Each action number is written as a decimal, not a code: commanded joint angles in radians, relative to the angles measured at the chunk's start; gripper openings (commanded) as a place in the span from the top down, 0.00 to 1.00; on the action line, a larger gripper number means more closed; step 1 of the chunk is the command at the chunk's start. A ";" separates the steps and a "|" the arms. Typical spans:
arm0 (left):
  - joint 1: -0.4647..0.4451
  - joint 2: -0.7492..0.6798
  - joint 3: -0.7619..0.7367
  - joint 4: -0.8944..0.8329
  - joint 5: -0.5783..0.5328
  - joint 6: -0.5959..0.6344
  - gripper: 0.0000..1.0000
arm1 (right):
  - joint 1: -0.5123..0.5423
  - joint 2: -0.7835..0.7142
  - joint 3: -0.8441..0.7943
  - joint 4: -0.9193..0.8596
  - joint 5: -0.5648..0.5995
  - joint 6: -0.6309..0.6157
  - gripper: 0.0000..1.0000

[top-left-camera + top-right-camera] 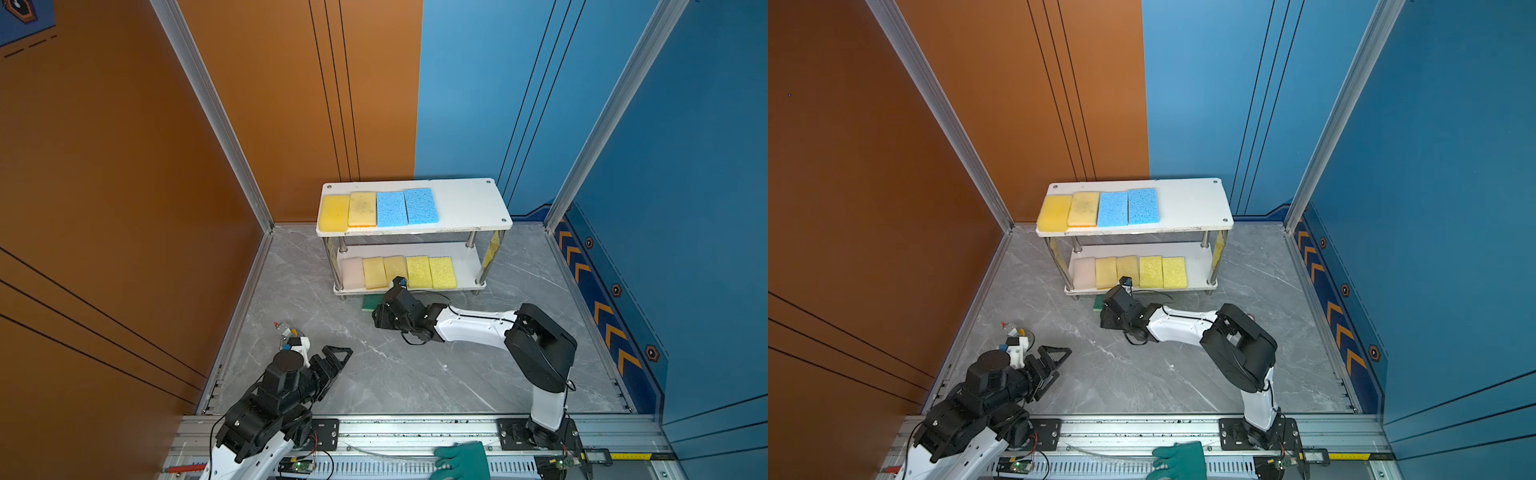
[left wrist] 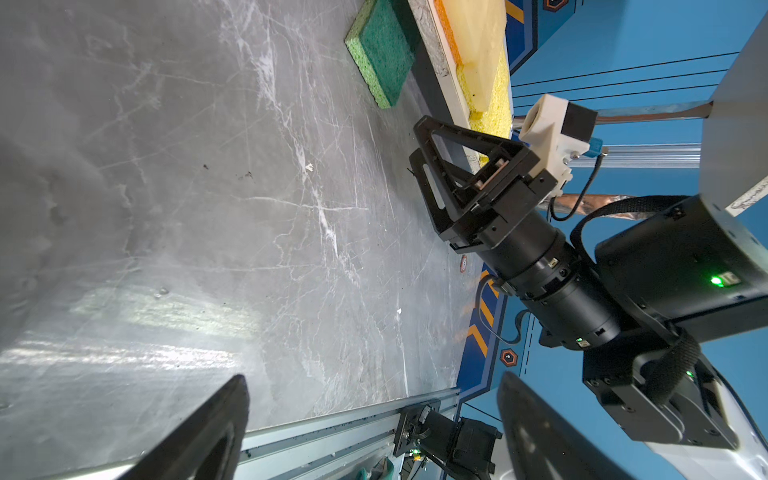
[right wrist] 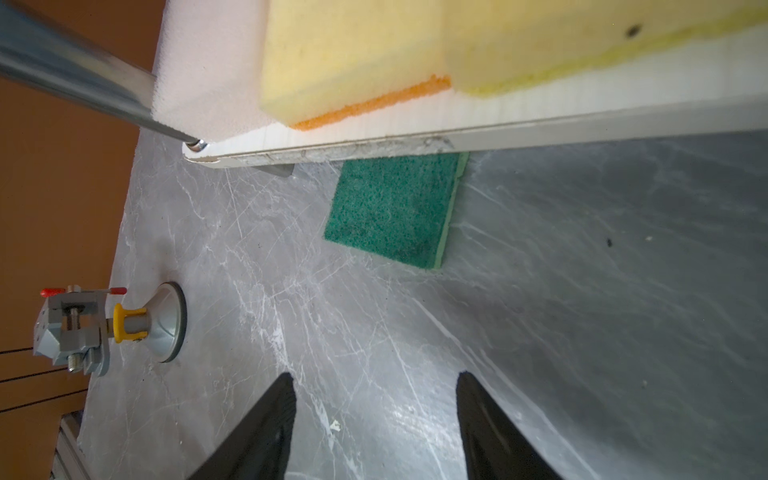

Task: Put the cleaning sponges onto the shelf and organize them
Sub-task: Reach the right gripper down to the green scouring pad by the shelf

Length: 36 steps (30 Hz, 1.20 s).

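Right gripper (image 3: 375, 376) jaws apart, empty, low over table (image 3: 582, 291), facing green sponge (image 3: 390, 208) that lay at shelf (image 3: 540, 129) front edge. Left gripper (image 2: 374, 378) spread wide, empty.

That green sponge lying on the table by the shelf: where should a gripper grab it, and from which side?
Grip the free end of the green sponge, pinching across its two side edges. It lies flat, its far end tucked under the lower board of the shelf, so come slanting down from the open front, likely with the right gripper, open and close by.
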<state>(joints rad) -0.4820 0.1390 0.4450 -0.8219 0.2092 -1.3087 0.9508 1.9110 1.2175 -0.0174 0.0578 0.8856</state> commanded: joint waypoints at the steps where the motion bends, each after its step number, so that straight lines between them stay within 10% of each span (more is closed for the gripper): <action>1: 0.012 0.017 0.033 -0.022 0.044 0.025 0.06 | -0.012 0.034 0.042 -0.046 0.043 -0.025 0.37; 32: 0.078 0.002 0.045 -0.062 0.135 0.048 0.06 | -0.058 0.268 0.290 -0.175 0.081 0.030 0.48; 36: 0.086 -0.004 0.044 -0.062 0.140 0.047 0.06 | -0.063 0.284 0.301 -0.194 0.075 0.029 0.61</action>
<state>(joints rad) -0.4088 0.1486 0.4667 -0.8635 0.3248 -1.2789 0.8944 2.1689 1.4925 -0.1459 0.1131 0.9115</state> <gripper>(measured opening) 0.938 0.419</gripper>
